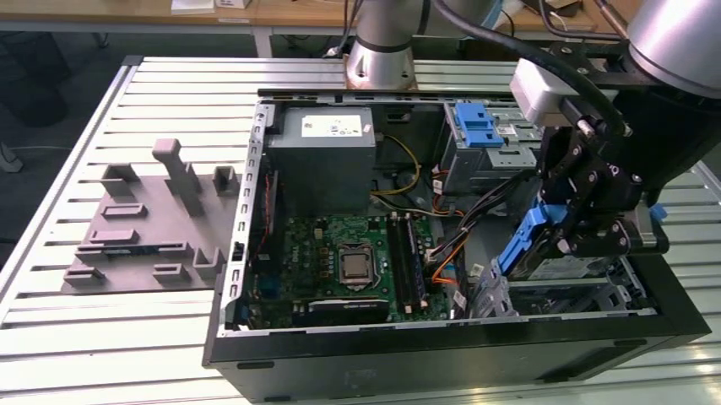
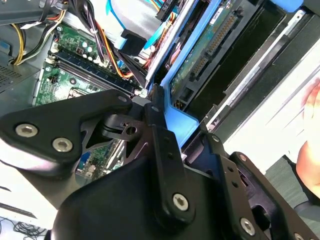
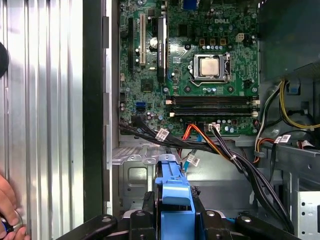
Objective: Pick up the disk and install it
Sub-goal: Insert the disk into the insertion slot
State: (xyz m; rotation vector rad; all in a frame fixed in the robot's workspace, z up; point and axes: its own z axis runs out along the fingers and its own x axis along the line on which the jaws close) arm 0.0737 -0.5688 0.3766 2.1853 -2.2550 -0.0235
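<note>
The fingers (image 1: 593, 221) are clamped on the disk (image 1: 522, 245) by its blue rails. It hangs tilted on edge, long axis sloping down toward the metal bay (image 1: 569, 297) just beneath, inside the open computer case (image 1: 451, 342).

An open black computer case (image 1: 451, 359) is laid on its side on a slatted metal tabletop (image 1: 67, 337). Inside, a green motherboard (image 1: 327, 253) with a silver processor (image 1: 355, 263) is flanked by a grey power-supply box (image 1: 321, 160) and a metal drive cage (image 1: 496, 148) with a blue latch (image 1: 479, 126). Black cables (image 3: 245, 167) are seen bundled in the first wrist view. A grey fixture plate (image 1: 141, 228) with upright blocks is set at the exterior view's left of the case.
</note>
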